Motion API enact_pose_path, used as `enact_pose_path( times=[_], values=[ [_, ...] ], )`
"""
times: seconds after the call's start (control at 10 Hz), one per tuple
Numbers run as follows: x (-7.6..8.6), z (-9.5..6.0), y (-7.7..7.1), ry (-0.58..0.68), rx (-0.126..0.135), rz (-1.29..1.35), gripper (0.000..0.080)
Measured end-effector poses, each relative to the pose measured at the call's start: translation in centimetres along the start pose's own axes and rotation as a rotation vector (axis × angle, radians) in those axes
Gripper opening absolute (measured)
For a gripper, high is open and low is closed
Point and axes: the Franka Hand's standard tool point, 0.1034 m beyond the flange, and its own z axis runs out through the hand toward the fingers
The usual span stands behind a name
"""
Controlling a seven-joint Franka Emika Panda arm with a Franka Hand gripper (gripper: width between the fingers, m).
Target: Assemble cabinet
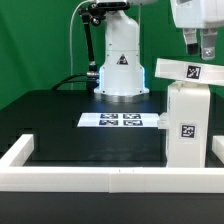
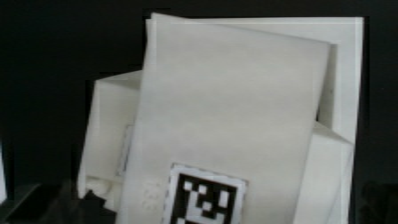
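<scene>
Hovering above the cabinet (image 1: 191,115), my pincer (image 1: 200,45) has its fingers spread wide apart, gripping nothing. The cabinet, a matte white body, stands upright on the black counter (image 1: 60,125) at the exterior view's right, just inside the low white border frame (image 1: 100,178). A white tagged panel (image 1: 185,70) lies tilted across its top. The marker board (image 1: 120,121) lies flat before my base (image 1: 120,70), beside the cabinet.
</scene>
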Motion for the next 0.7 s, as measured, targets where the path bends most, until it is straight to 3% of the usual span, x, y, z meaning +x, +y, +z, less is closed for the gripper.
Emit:
enact_pose_path(
  times=[0.1,0.4,0.7],
  values=[
    [-0.27,0.1,-0.08,-0.002,-0.025,-0.093,0.0797],
    [-0.88,-0.16,-0.35,-0.009,-0.066,-0.517,0.0797],
    [-1.1,-0.21,-0.4,-0.018,-0.068,-0.696,0.0797]
  ],
)
